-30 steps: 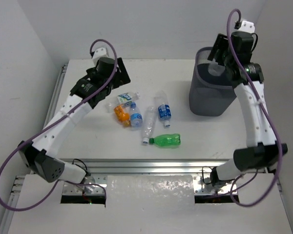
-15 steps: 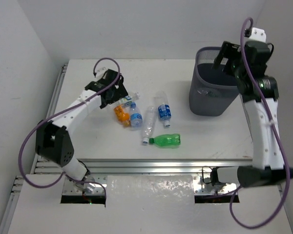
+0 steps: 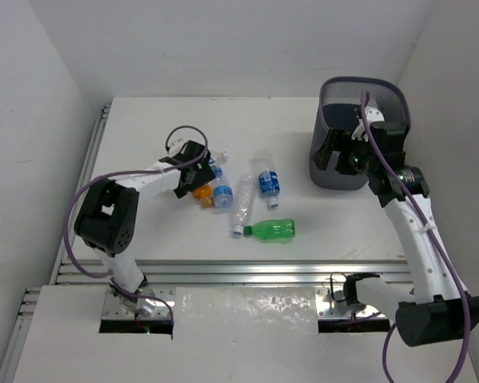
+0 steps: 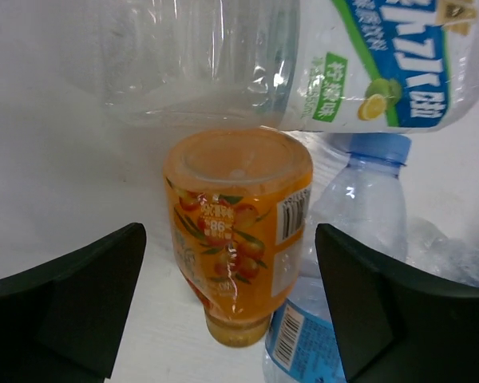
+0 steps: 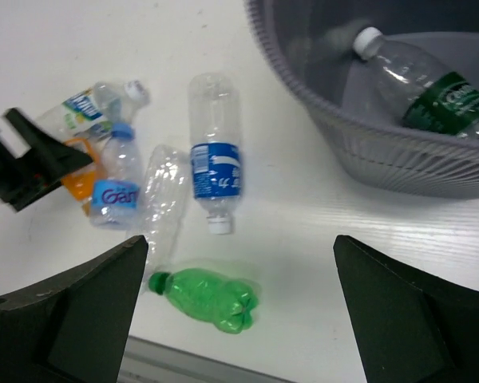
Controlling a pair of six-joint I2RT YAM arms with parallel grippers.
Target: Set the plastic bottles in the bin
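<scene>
My left gripper (image 3: 195,177) (image 4: 228,239) stands open low over the table, one finger on each side of the orange bottle (image 4: 235,231) (image 3: 198,191), with a gap on both sides. A clear lime-label bottle (image 4: 303,64) and a blue-capped bottle (image 4: 343,271) press against it. A blue-label bottle (image 3: 267,182) (image 5: 215,163), a crushed clear bottle (image 3: 243,206) and the bright green bottle (image 3: 271,230) (image 5: 209,294) lie mid-table. My right gripper (image 3: 333,153) (image 5: 239,247) hangs open and empty in front of the bin (image 3: 399,92) (image 5: 399,155), which holds a dark-green-label bottle (image 5: 431,88).
An aluminium rail (image 3: 247,267) runs along the table's near edge. White walls close in the left, back and right sides. The bin stands at the back right, close to the right wall.
My left gripper dropped from above onto the bottle cluster around the orange one. My right gripper opened over the bin, let its clear bottle go, and swung back down to the bin's near side.
</scene>
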